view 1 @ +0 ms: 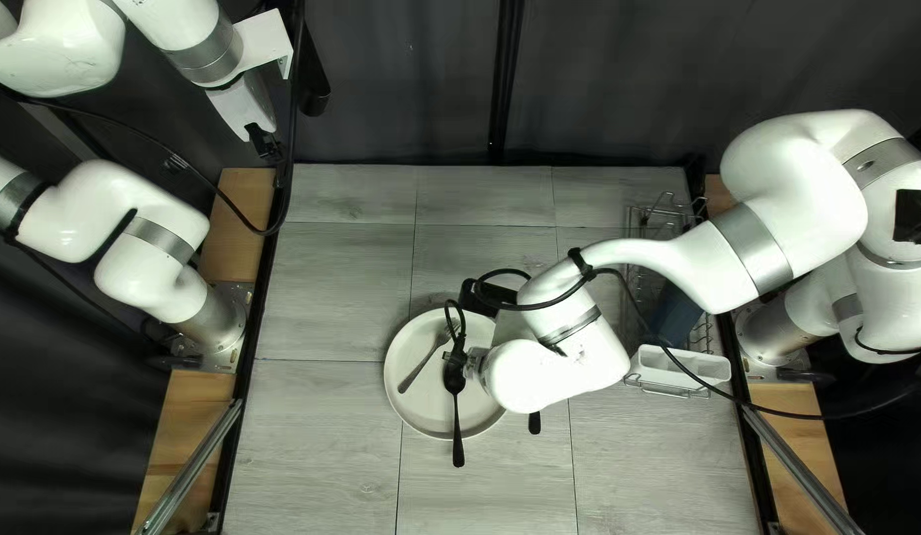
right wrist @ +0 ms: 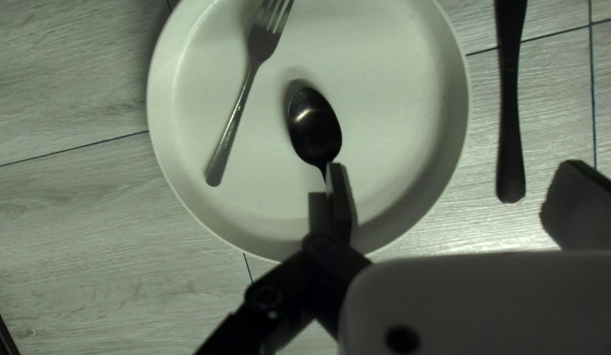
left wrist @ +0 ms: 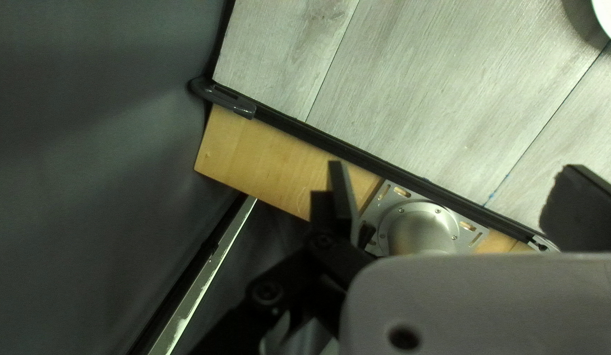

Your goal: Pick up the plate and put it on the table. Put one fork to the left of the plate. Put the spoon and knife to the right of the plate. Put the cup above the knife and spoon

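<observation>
Our right gripper, fingers spread and holding nothing, is over the plate, one finger overlapping the neck of the spoon. The spoon's bowl lies inside the plate, its handle crossing the near rim. To grasp it well, we should centre the handle between the fingers, close gently without pressing the rim, and lift straight up before moving right. The knife lies right of the plate; we would set the spoon alongside, parallel. The fork, inside the plate, needs moving left. Farther out stands the rack; our left gripper, also spread and without a load, hangs well apart.
</observation>
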